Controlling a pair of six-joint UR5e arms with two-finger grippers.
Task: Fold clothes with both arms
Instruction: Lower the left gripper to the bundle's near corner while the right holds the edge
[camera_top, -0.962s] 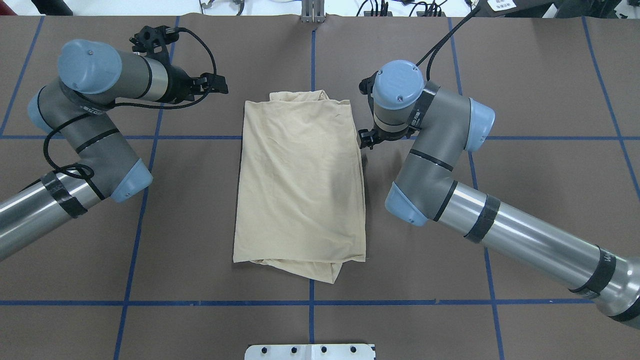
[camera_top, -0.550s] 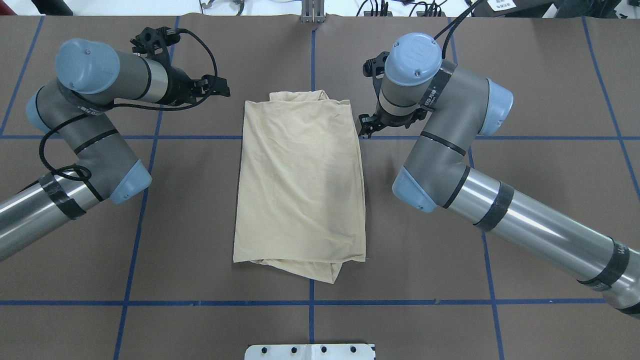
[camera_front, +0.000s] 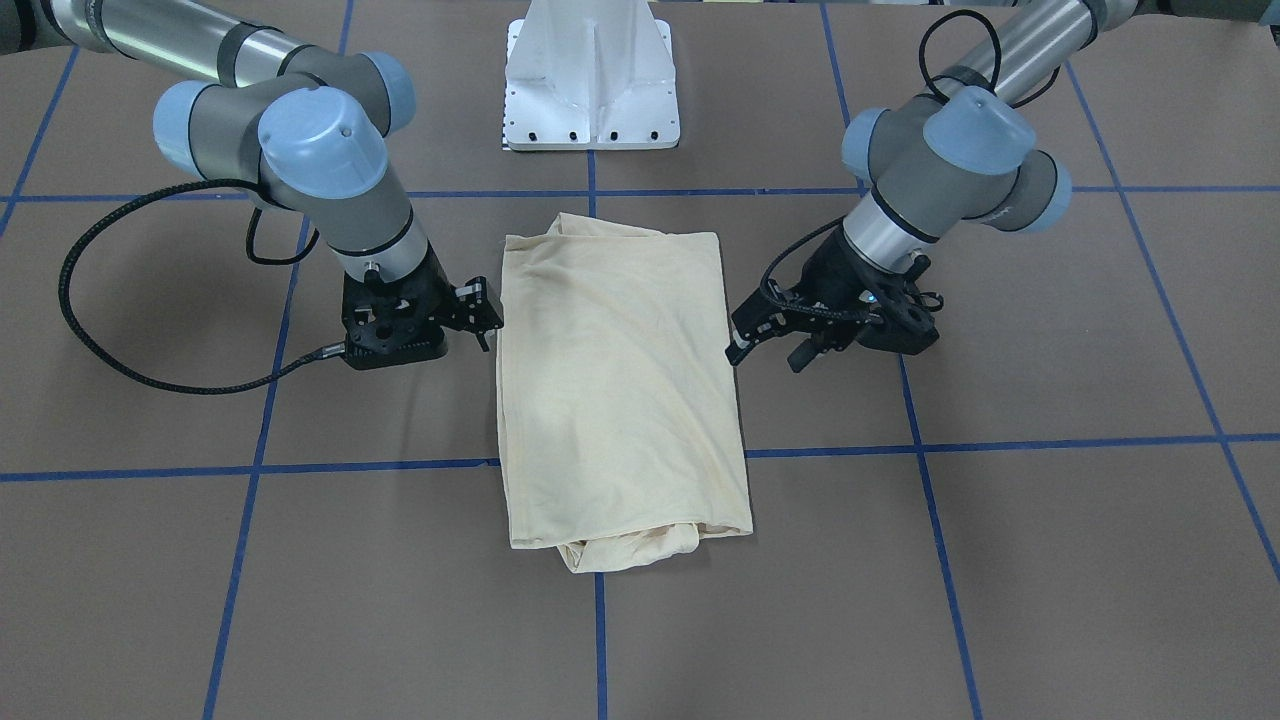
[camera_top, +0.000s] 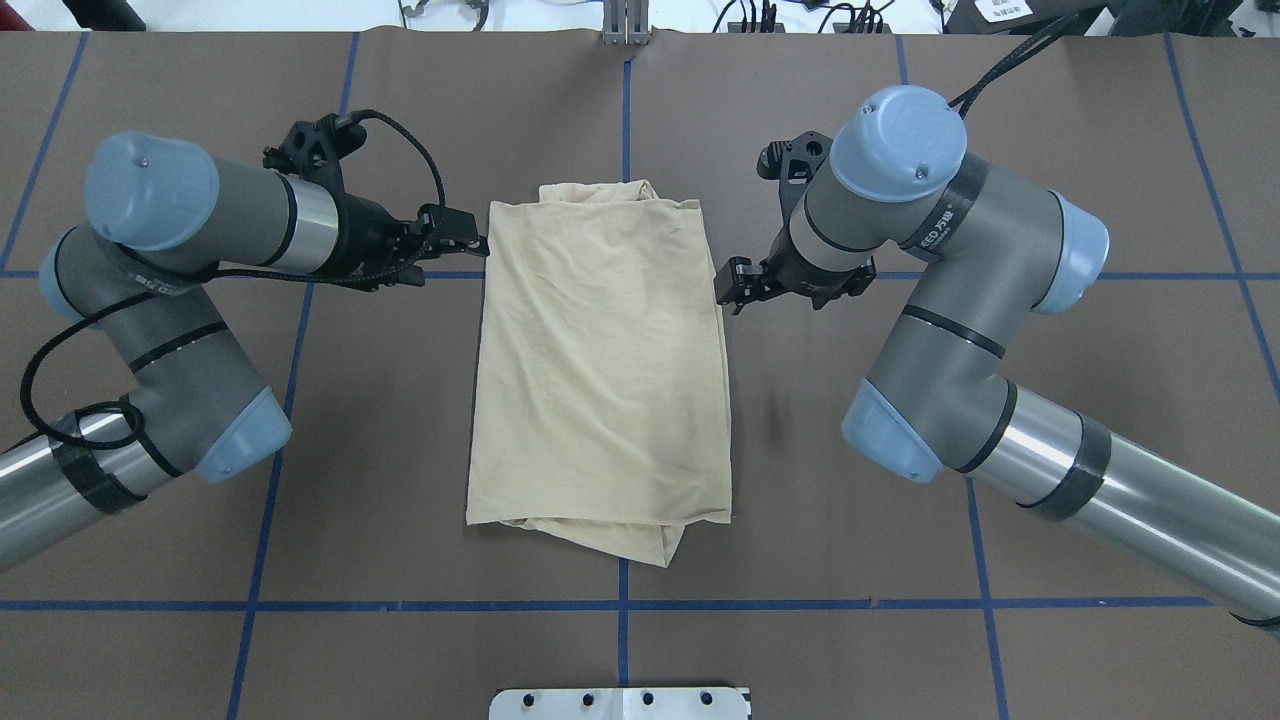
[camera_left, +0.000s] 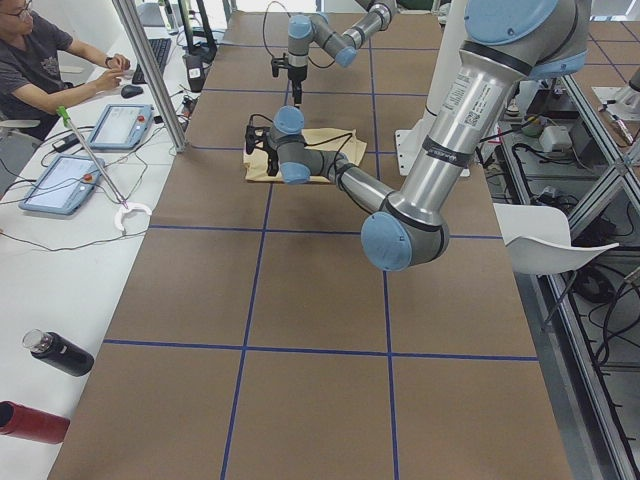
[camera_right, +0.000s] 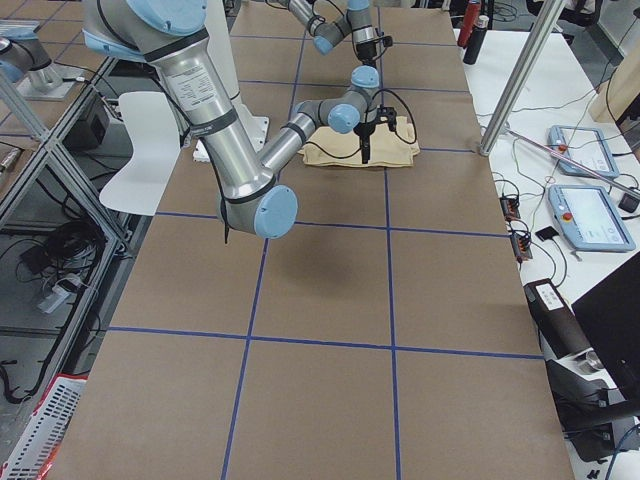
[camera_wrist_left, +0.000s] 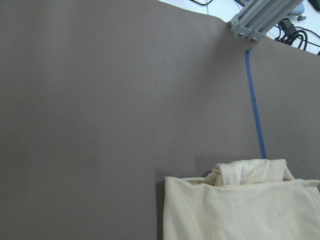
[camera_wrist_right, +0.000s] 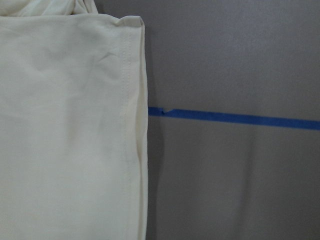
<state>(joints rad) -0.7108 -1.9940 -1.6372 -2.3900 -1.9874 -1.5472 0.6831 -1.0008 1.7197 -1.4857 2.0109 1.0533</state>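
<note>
On the table (camera_top: 380, 470) the T-shirt (camera_top: 600, 380) runs lengthwise away from robot; left gripper (camera_front: 768, 348) and right gripper (camera_front: 487, 312) gape empty.

In the overhead view the left gripper (camera_top: 478, 243) is now further toward 5 o'clock, just beside the shirt (camera_top: 600, 360) at its 10 o'clock edge. The right arm (camera_top: 900, 130) has its wrist swung outward toward 2 o'clock.

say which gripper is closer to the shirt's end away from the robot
The left gripper, beside the shirt's far corner; the right gripper sits further back along the opposite edge.
</note>
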